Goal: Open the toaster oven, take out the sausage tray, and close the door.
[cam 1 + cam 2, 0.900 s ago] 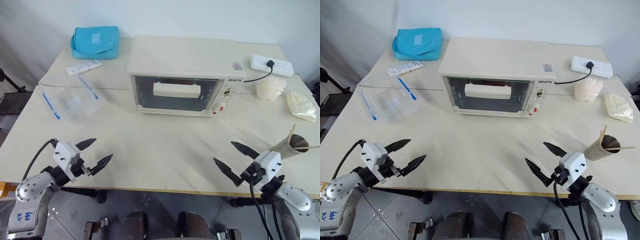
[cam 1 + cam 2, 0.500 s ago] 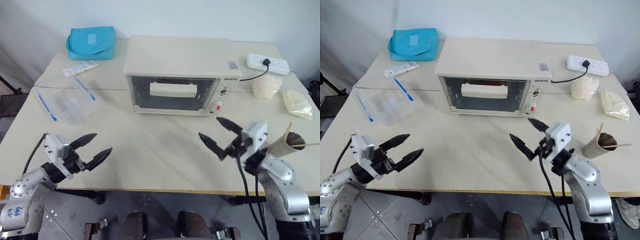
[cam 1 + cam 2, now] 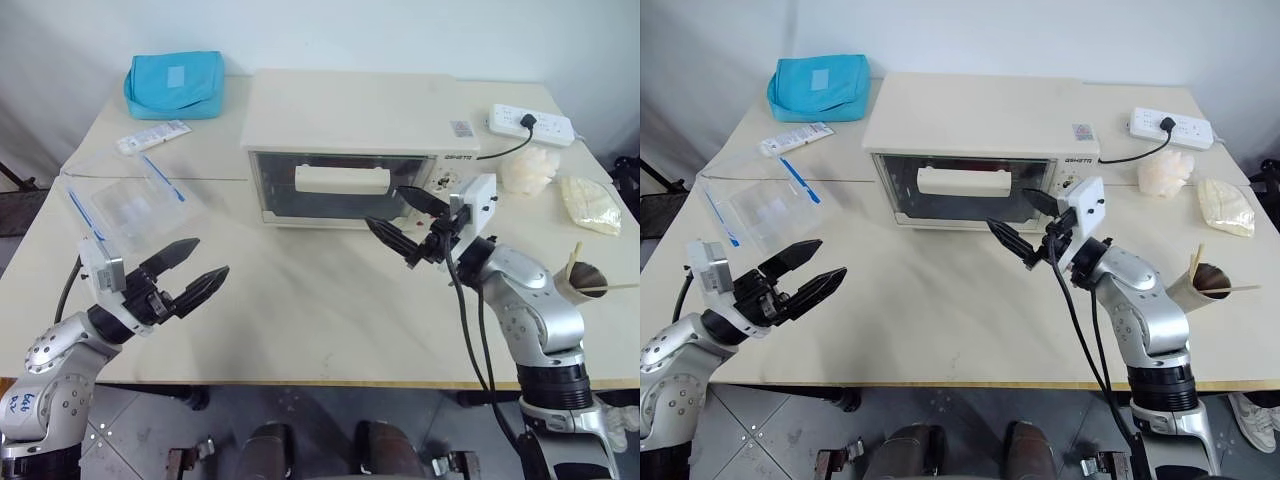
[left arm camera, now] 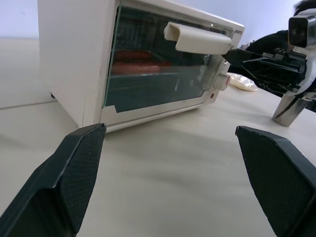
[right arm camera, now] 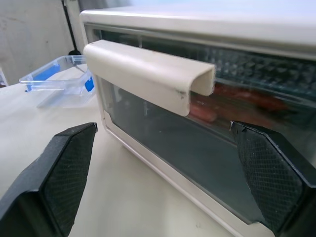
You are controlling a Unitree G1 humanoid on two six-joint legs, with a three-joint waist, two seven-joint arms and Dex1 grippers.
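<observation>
Black, textured fingers of the left gripper [image 3: 187, 279] stand spread wide with nothing between them, hovering over the near left part of the cream table [image 3: 300, 320], well short of the oven. Farther in and to the right, the right gripper [image 3: 398, 219] hangs just in front of the toaster oven [image 3: 360, 145], its two fingers also parted wide and holding nothing; one fingertip [image 3: 410, 198] sits close to the right end of the handle [image 3: 342, 179], the other lower, near the door's bottom edge, though contact cannot be made out. The door [image 3: 335, 185] is shut, its glass framed in cream with the bar handle across the upper part. Through the glass, in the wrist views, red-brown sausages lie on the sausage tray [image 5: 232, 106] inside the oven. On the oven's right panel sit the knobs and a red dial [image 4: 217, 83]. Left of the oven lies a clear plastic box [image 3: 125, 205] with blue clips, and beyond it a small white packet [image 3: 150, 134] and a blue pouch [image 3: 175, 83] at the far left corner. Near the right edge stands a paper cup [image 3: 585, 280] with sticks in it; behind it are a pale bag [image 3: 590, 205], a white crumpled lump [image 3: 528, 172] and a power strip [image 3: 530, 123] with a black cord leading to the oven.
</observation>
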